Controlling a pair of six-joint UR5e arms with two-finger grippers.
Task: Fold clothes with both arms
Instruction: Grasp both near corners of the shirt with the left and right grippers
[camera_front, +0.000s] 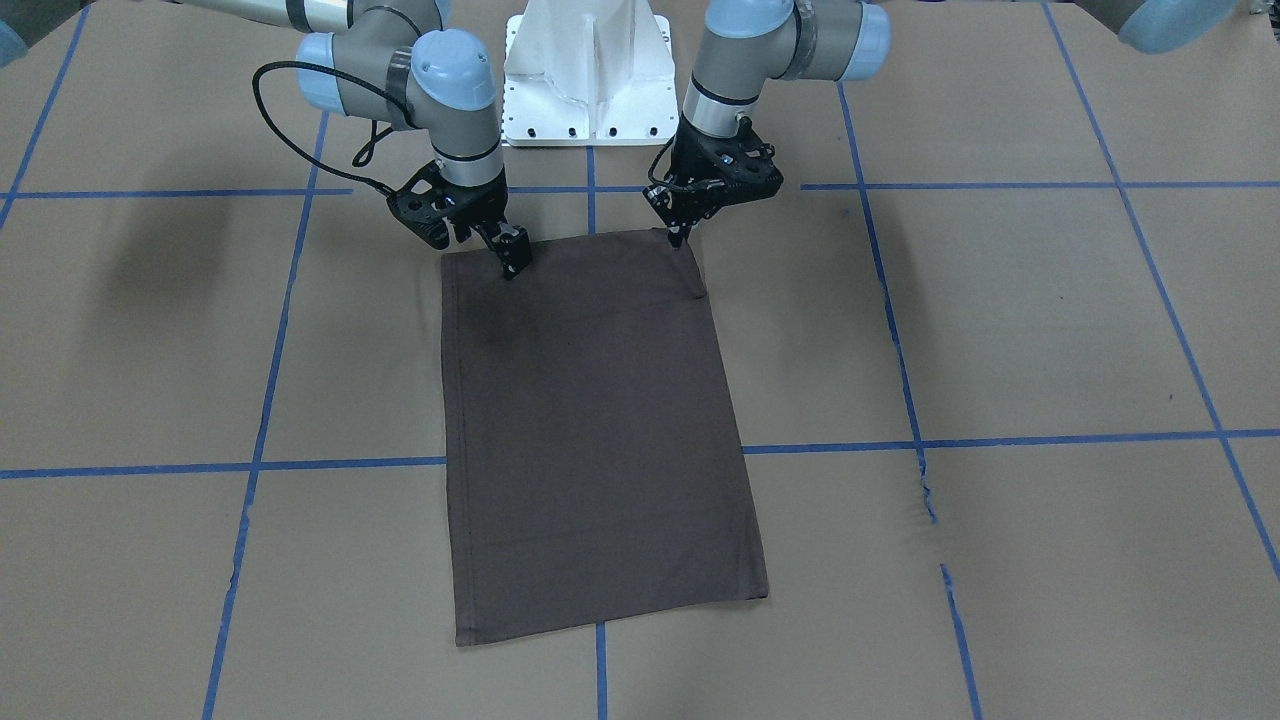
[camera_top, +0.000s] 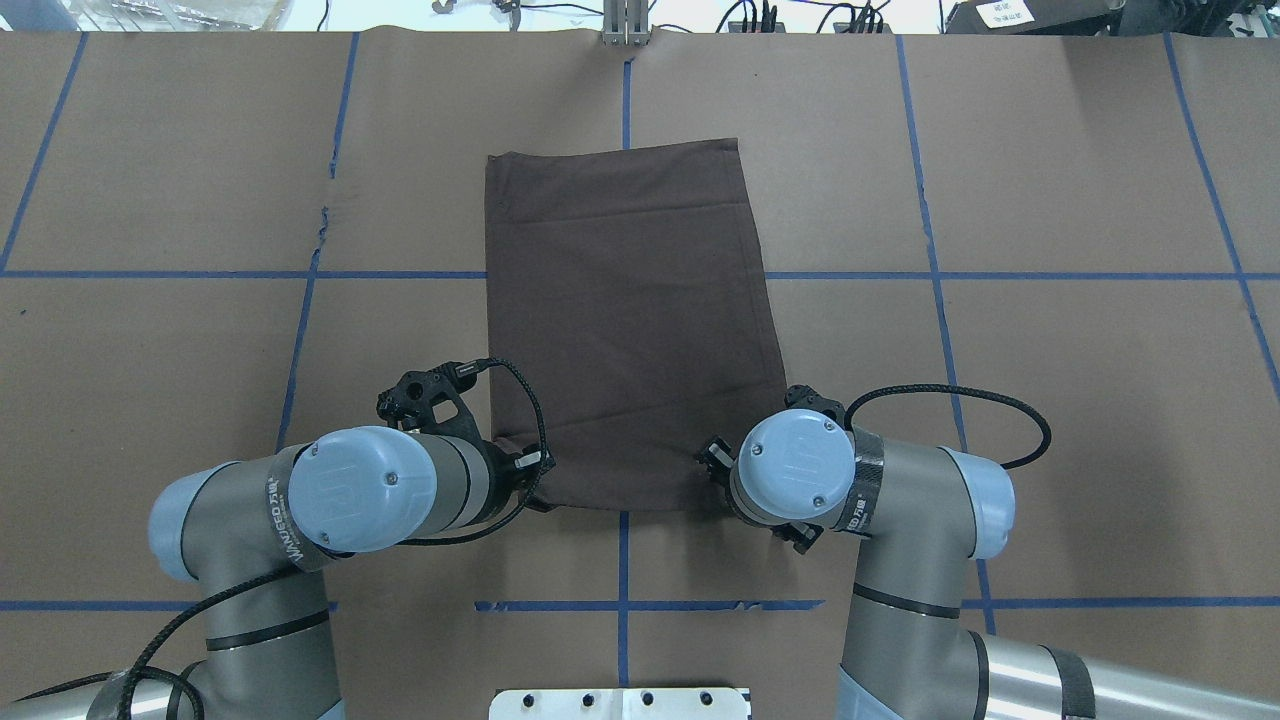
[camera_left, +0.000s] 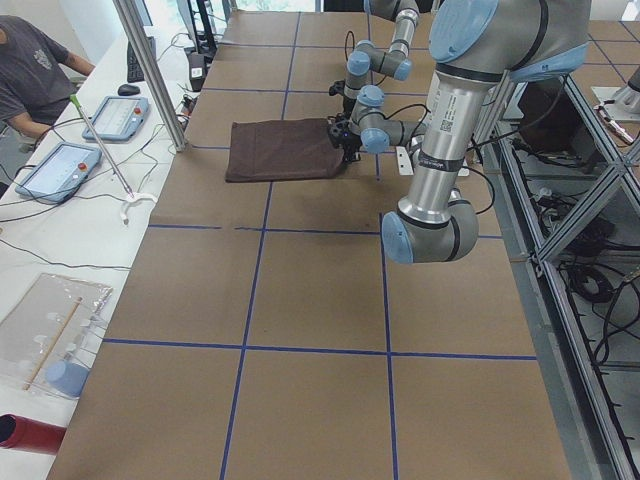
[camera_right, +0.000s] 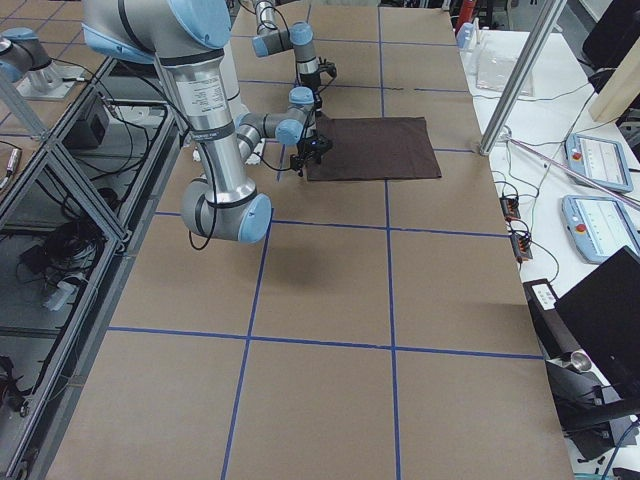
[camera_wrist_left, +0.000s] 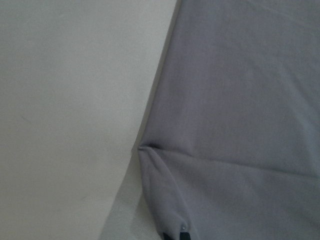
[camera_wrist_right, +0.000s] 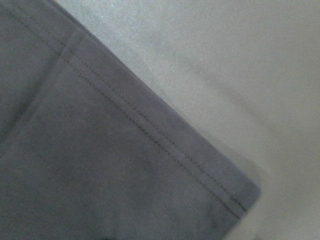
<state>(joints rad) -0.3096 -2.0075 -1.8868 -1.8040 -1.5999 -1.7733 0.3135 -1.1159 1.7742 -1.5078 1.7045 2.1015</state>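
Note:
The dark brown-grey T-shirt (camera_front: 590, 420) lies flat on the table as a folded rectangle, its long side running away from the robot; it also shows in the overhead view (camera_top: 630, 320). No collar or logo shows. My left gripper (camera_front: 680, 238) holds the shirt's near corner a little off the table, jaws together, and the left wrist view shows the cloth (camera_wrist_left: 240, 100) puckered toward a fingertip (camera_wrist_left: 172, 235). My right gripper (camera_front: 513, 265) is down on the near edge by the other corner, jaws wide open. The right wrist view shows the hemmed corner (camera_wrist_right: 90, 165) lying flat, with no fingers in view.
The white pedestal base (camera_front: 588, 75) stands just behind both grippers. Blue tape lines (camera_front: 1000, 440) grid the brown table. In the exterior left view, an operator (camera_left: 30, 70) sits at a side table with tablets (camera_left: 60, 165), and a metal post (camera_left: 150, 70) stands at the table's edge.

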